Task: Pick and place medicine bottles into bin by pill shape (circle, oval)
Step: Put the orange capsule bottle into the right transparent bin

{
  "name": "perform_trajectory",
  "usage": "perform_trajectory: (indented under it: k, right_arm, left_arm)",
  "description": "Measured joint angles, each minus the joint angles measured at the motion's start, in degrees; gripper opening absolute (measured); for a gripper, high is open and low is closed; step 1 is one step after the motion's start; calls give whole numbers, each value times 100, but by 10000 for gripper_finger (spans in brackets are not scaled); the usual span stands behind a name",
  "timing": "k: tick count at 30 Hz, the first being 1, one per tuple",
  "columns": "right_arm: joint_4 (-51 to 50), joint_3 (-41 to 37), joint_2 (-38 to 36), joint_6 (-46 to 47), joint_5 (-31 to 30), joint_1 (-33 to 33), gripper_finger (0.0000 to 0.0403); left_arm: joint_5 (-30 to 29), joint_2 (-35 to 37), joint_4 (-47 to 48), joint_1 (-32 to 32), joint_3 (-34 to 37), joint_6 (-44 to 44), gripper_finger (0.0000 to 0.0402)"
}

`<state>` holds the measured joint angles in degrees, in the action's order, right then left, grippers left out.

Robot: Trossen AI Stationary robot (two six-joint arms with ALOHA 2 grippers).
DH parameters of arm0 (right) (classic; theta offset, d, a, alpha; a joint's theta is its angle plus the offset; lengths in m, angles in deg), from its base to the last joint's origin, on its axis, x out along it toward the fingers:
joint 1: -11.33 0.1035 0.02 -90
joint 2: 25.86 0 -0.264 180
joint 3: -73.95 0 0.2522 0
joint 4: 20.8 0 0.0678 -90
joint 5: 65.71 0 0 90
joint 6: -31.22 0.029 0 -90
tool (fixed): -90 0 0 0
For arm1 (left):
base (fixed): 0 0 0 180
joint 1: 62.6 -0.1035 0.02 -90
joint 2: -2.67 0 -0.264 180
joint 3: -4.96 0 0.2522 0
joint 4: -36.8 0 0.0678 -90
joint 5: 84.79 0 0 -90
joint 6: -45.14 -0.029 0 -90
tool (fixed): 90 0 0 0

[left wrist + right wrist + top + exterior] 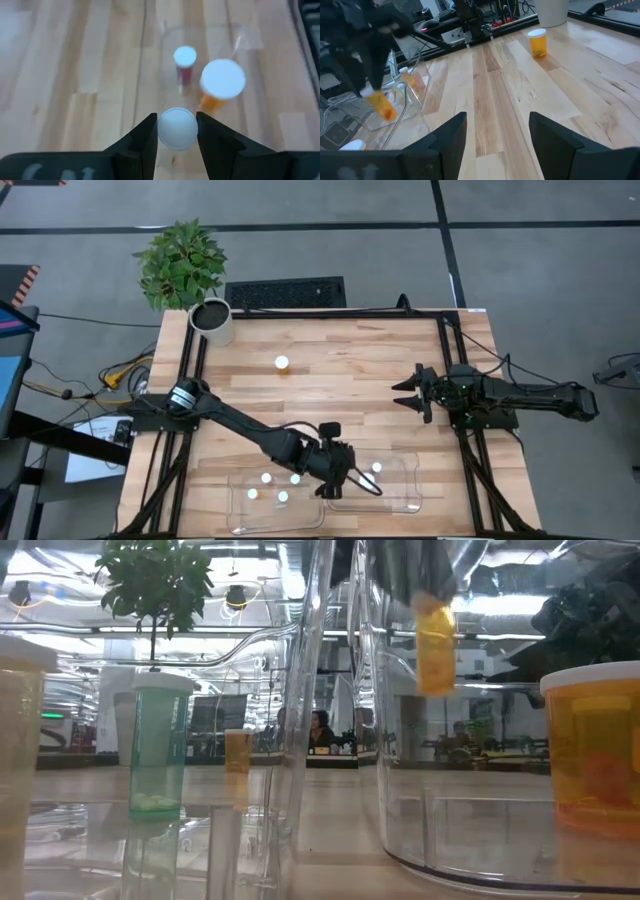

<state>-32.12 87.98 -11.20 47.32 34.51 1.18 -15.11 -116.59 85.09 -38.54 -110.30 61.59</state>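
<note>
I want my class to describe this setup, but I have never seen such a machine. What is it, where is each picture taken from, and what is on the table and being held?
It is a robot with two dark arms at a wooden table. Each arm ends in two-fingered jaws.

One picture looks straight down from above. One looks level across the tabletop, through the clear bins. The other two come from cameras on each arm's wrist.

The left gripper holds a small white-capped medicine bottle above the right-hand clear bin, which already holds two bottles. The left-hand bin holds four. One amber bottle stands alone on the wood, and a potted plant sits at a corner.

The right gripper waits open and empty at the table's right side.
</note>
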Motion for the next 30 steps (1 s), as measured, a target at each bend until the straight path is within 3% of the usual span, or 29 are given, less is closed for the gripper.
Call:
perform_trajectory:
  k: [3,7,19,30]
  right_arm:
    - [-1,-2,0,0,0,0,225]
    - [2,-1,0,0,0,0,225]
    - [-1,-1,0,-2,0,0,225]
    - [0,-2,0,0,0,0,225]
  left_arm:
    - [353,4,-617,-87,288,-38,113]
    - [647,5,-640,-176,350,-64,113]
    - [396,11,-408,-160,348,-226,113]
    - [846,11,-589,-230,348,-556,113]
